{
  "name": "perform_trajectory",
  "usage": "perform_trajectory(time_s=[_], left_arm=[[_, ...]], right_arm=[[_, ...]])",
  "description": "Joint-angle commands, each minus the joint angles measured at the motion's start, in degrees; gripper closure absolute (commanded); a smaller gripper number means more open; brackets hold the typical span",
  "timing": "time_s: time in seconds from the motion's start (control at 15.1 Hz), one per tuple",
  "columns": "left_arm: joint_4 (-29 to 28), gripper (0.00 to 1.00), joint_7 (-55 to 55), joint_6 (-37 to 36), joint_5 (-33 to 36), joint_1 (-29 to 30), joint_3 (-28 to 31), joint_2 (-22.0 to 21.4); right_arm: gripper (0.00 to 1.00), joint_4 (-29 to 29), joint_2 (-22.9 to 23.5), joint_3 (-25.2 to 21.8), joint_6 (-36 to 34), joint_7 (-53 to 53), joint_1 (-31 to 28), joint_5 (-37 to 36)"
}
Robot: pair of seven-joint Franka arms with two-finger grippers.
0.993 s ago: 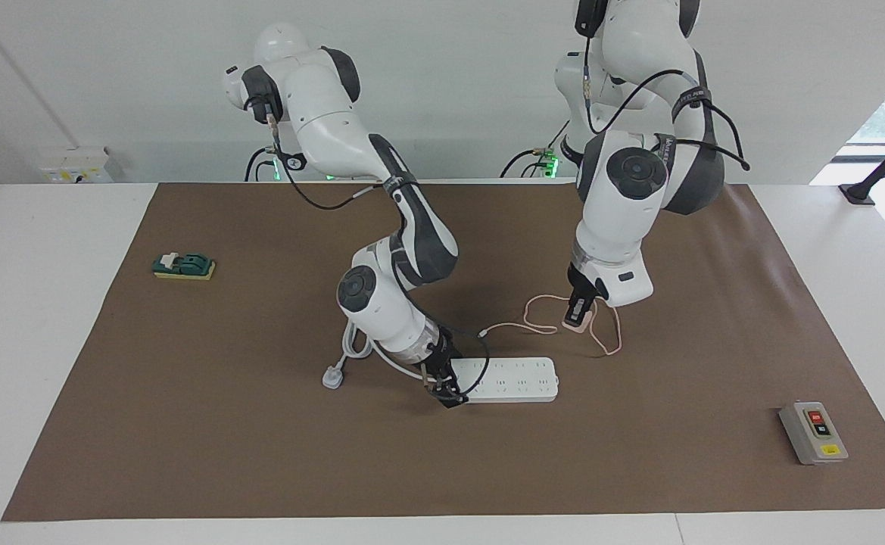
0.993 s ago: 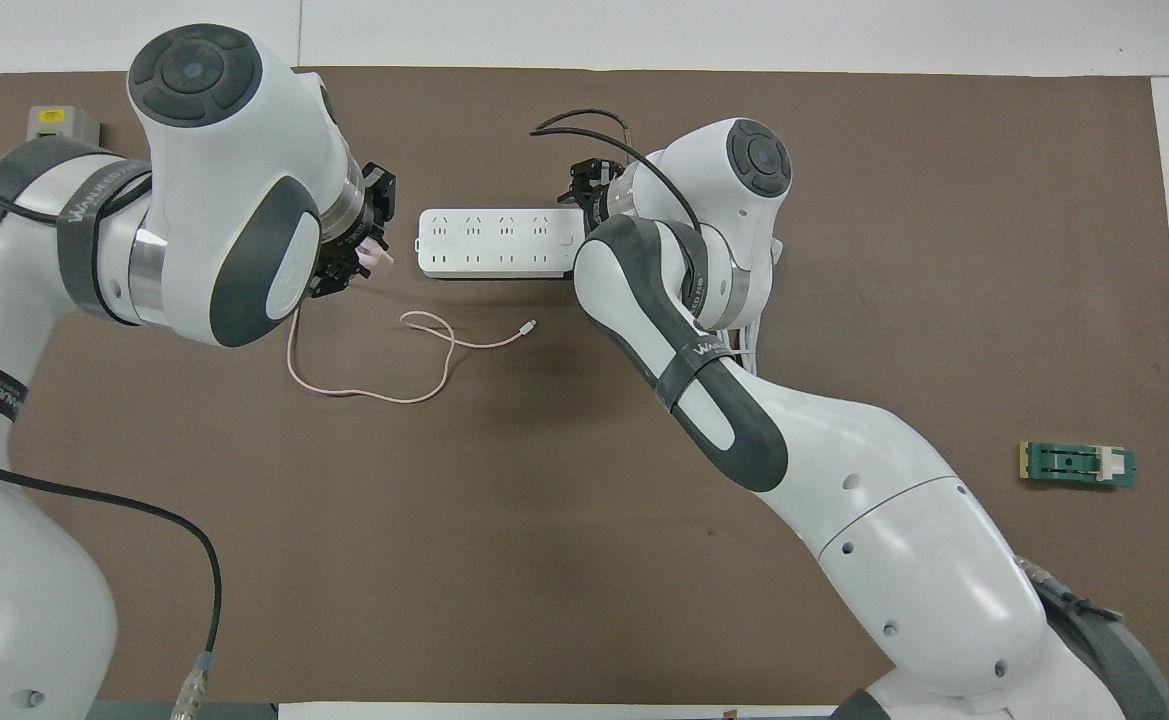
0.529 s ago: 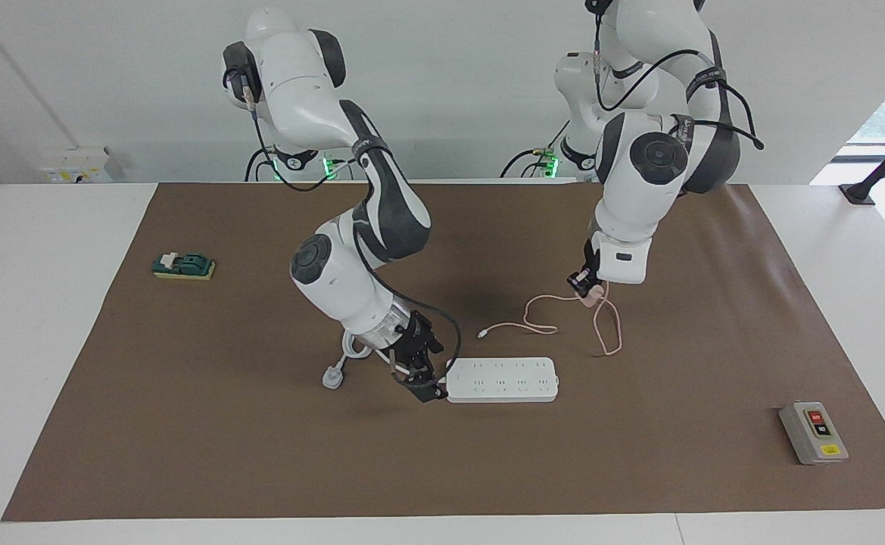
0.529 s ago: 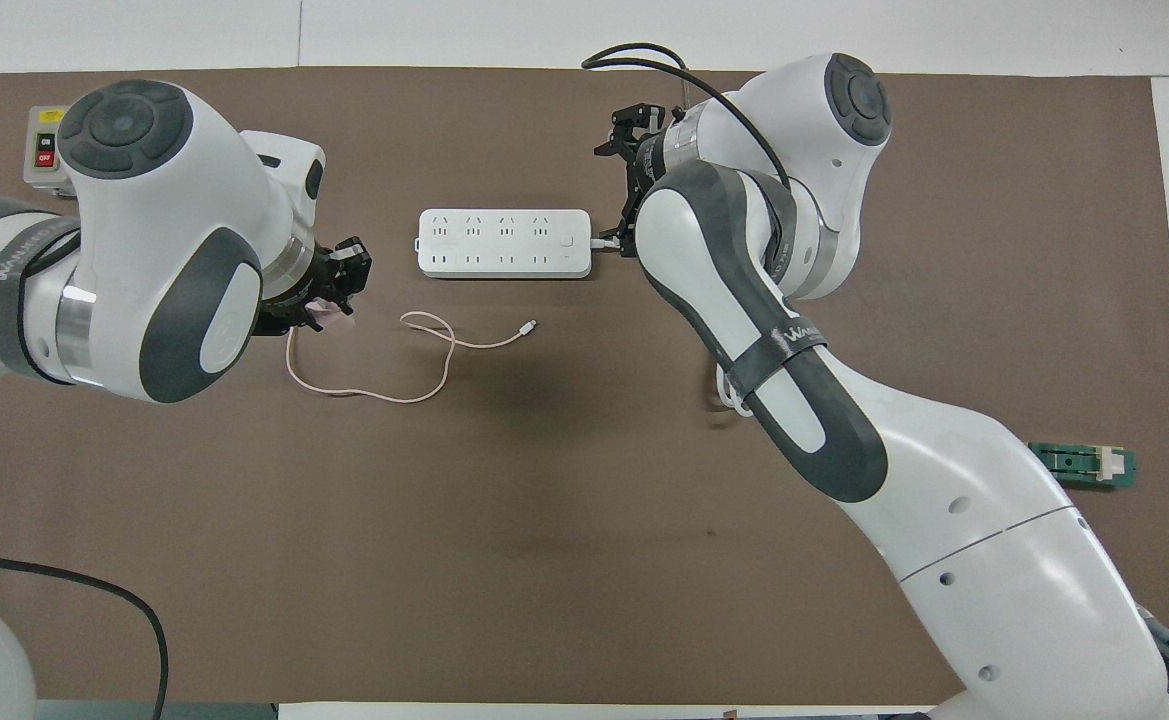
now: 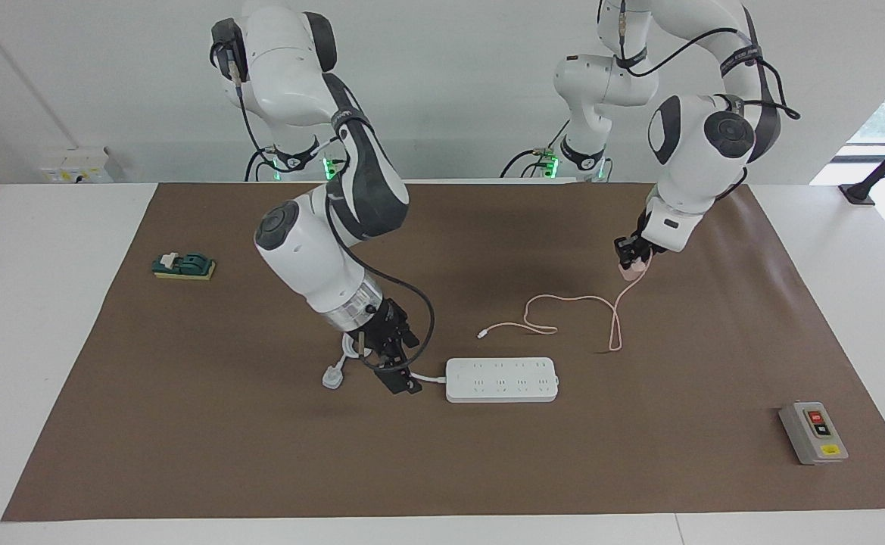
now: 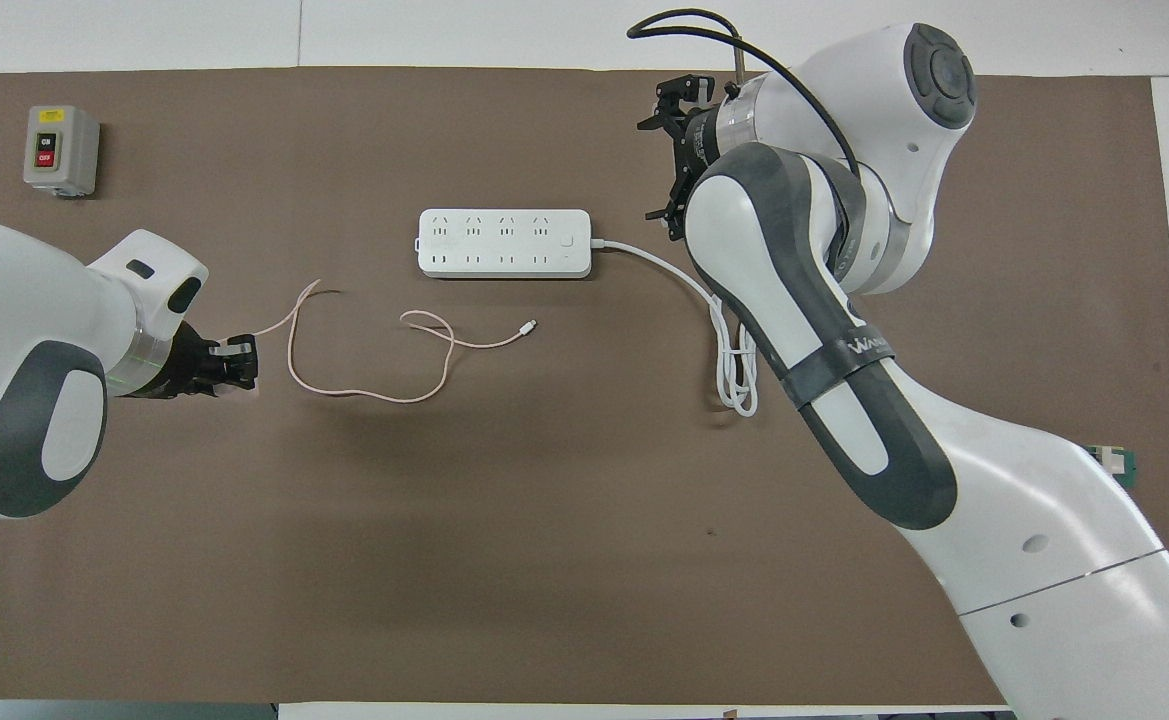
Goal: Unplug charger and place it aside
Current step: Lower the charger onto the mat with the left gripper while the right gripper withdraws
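Brown mat (image 5: 185, 424) covers the table; strip (image 5: 501, 379) lies mid-mat. Right gripper (image 5: 397, 376) hovers over the strip's cord, its fingers spread wide. Left gripper (image 5: 631, 261), raised over the mat, clamps the charger (image 5: 634, 269), cable (image 5: 563, 318) trailing onto the mat

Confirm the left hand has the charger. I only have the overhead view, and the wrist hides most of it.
Observer: Yes. In the facing view the left hand is shut on the pink charger, up over the mat. Its cable hangs down to the mat.
Operator: Strip's plug? The right arm covers it.
Observer: The white three-pin plug lies on the mat, toward the right arm's end from the power strip. The right hand is raised over the strip's cord.
Operator: Green thing at the edge?
Observer: A green block on a yellow base, on the mat at the right arm's end.
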Motion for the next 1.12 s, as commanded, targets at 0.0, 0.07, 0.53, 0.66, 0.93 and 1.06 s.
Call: perform_trajectory(time_s=[0.0, 0.07, 0.53, 0.66, 0.93, 1.06], left_arm=[[-11.16, 1.00, 8.15, 8.17, -3.96, 3.30, -0.48, -5.80], [-11.61, 1.00, 9.04, 8.26, -5.02, 3.48, -0.48, -6.07], [-16.97, 1.00, 10.53, 16.44, -9.67, 3.30, -0.56, -5.63], [-17.94, 1.00, 17.01, 16.88, -14.40, 4.18, -0.48, -5.28], [-19.87, 1.00, 24.25, 20.04, -17.95, 6.29, -0.39, -3.61], [-19.96, 0.87, 24.52, 20.22, -17.95, 6.30, -0.39, -3.52]], right_arm=[[0.00, -1.87, -4.49, -0.46, -5.36, -13.80, -1.04, -7.46], [0.00, -1.70, -4.76, -0.46, -6.85, -16.97, -2.26, -9.58], [0.00, 3.14, -6.87, -0.28, -20.91, -45.35, -8.50, -16.72], [0.00, 3.14, -7.40, -0.81, -23.81, -51.34, -8.95, -18.03], [0.00, 2.78, -11.96, -1.16, -29.42, -57.95, -9.83, -20.76], [0.00, 2.78, -14.24, -1.33, -33.22, -61.63, -10.62, -21.64]])
